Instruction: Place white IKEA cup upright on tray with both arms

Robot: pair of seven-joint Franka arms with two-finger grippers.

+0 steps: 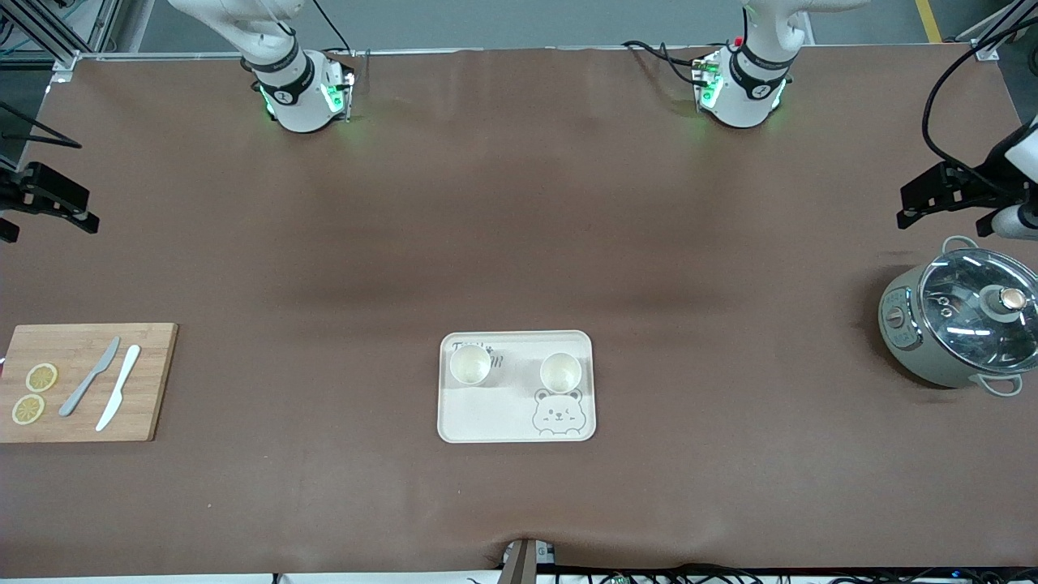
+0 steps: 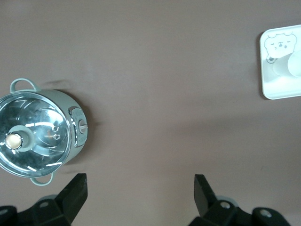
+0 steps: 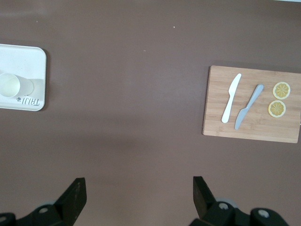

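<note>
The tray sits mid-table, near the front camera, and two white cups already stand upright on it, mouths up, one toward each arm's end. So the placing looks done; I see nothing left but for the arms to stay clear. The left gripper hangs over bare table by the lidded pot, jaws wide apart and empty. The right gripper hangs likewise near the cutting board, spread and holding nothing.
</note>
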